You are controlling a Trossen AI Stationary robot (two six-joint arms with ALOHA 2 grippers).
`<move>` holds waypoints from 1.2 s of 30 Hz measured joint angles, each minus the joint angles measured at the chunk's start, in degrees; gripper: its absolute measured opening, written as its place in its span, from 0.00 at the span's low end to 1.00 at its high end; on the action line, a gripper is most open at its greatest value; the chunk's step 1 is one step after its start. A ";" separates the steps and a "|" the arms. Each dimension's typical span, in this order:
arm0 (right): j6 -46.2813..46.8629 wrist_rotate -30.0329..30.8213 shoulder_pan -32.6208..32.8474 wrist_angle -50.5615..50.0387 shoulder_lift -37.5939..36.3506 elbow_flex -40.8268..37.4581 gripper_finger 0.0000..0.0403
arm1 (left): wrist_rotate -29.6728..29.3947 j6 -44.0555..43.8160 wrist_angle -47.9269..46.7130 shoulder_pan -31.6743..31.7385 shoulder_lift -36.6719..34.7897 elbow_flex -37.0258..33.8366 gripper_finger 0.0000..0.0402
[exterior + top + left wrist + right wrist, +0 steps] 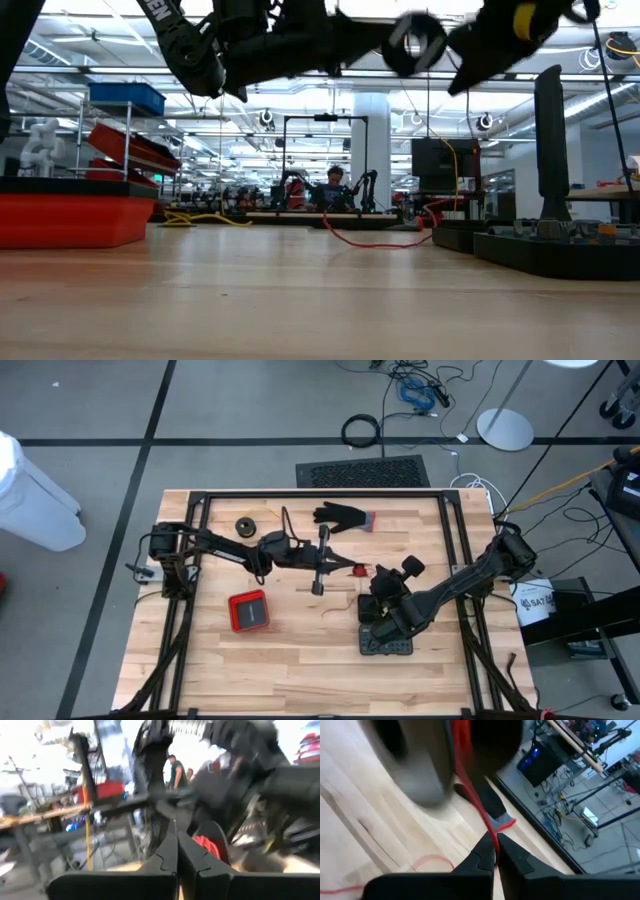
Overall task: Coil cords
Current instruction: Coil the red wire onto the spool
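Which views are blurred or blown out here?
High view: sharp, evenly lit. Low view: arms overhead smeared, table sharp. Left wrist view: blurred throughout, background washed out. Right wrist view: dark shape up close blurred; red cord between the right gripper fingers fairly clear.

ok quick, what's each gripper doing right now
left gripper: closed; the spool of red cord held by its edge between its fingers.
right gripper: closed on the red cord, which runs up from between its fingertips.
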 joint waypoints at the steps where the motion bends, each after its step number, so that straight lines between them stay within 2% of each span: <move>1: 0.02 0.33 0.00 1.51 0.02 -1.11 0.03 | 0.78 -1.08 0.76 -0.07 -0.08 0.00 0.00; 4: 0.92 1.50 0.33 5.93 0.02 -4.39 0.07 | 2.56 -4.16 1.93 0.20 -0.09 0.02 0.00; 11: 2.34 4.49 3.37 15.37 0.04 -9.95 0.11 | 2.94 -4.44 1.93 0.55 -0.08 0.02 0.00; 24: 6.28 4.98 10.81 15.25 0.04 -10.89 0.11 | 3.41 -6.10 1.77 1.87 -0.08 0.04 0.00; 36: 8.31 5.09 16.91 16.22 0.04 -10.89 0.11 | 11.05 -16.25 9.71 1.83 -0.08 0.06 0.00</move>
